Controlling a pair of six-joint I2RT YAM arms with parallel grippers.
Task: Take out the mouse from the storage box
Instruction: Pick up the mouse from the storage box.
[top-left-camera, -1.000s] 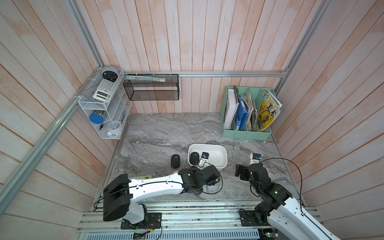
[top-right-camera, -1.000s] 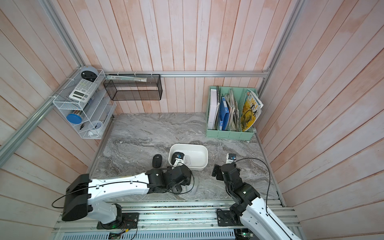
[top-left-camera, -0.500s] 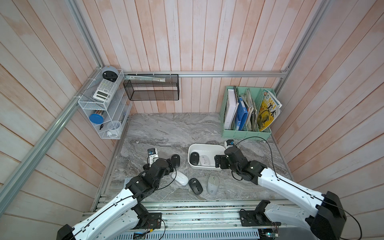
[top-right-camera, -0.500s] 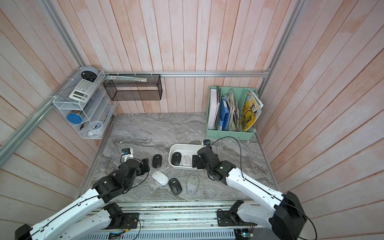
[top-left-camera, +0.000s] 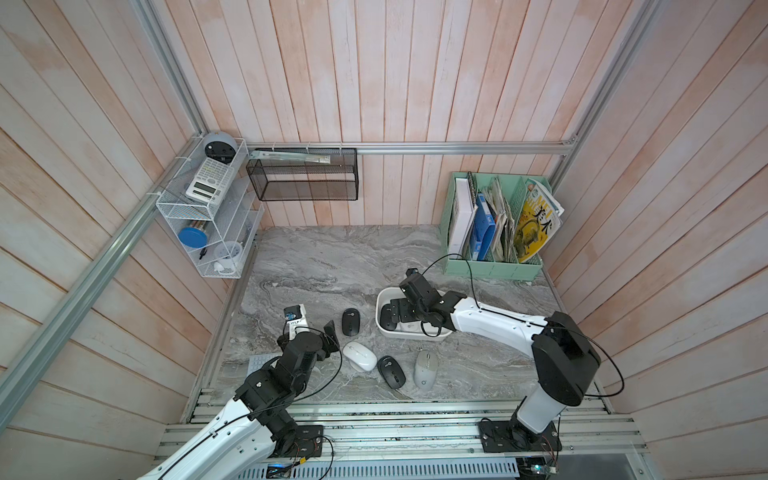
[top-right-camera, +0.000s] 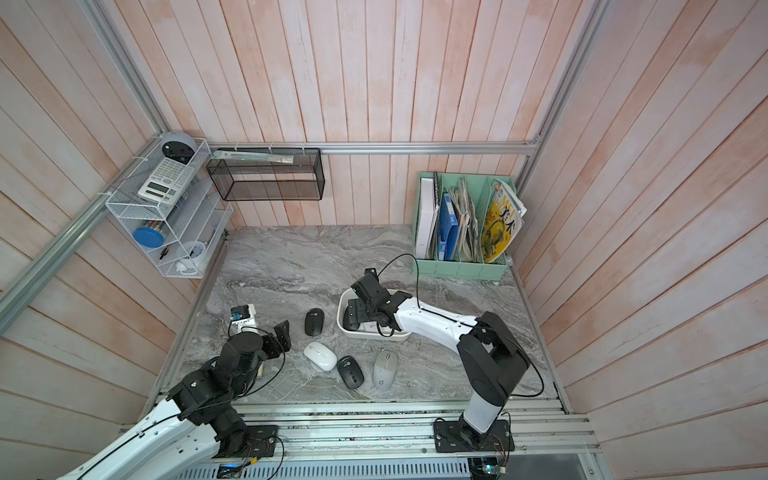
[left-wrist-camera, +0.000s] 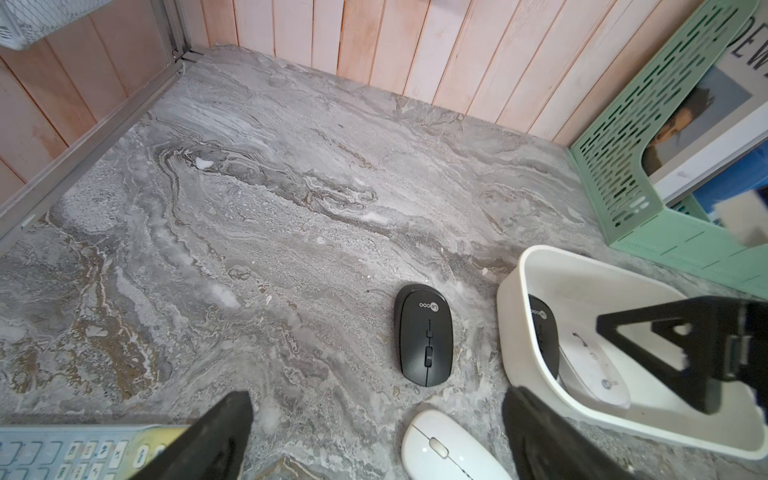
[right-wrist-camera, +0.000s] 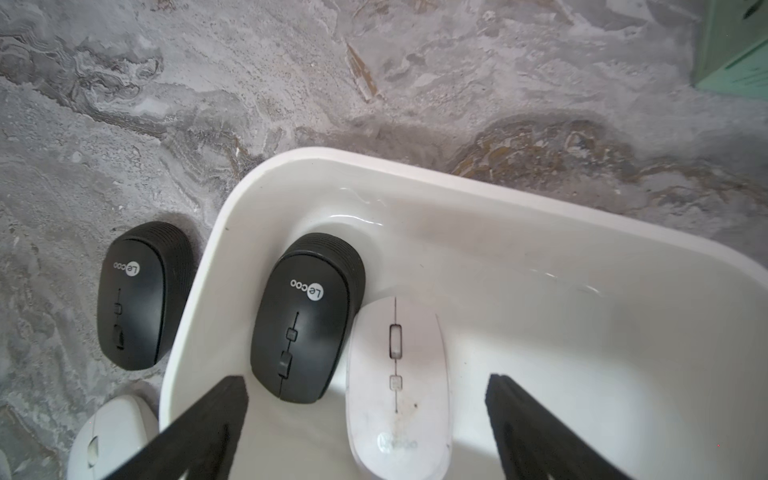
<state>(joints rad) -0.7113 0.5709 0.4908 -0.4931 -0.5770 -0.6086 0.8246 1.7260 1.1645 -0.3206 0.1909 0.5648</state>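
Two mice are lying in the white storage box (right-wrist-camera: 415, 174), right under the right gripper (right-wrist-camera: 365, 384). Its jaws are standing wide apart, holding nothing. The black Lecoo mouse (right-wrist-camera: 305, 320) is touching the white mouse (right-wrist-camera: 397, 386) between them. Closing now could be pinching both, so one might be slipping out. The left gripper (left-wrist-camera: 376, 399) is hanging open too, empty.
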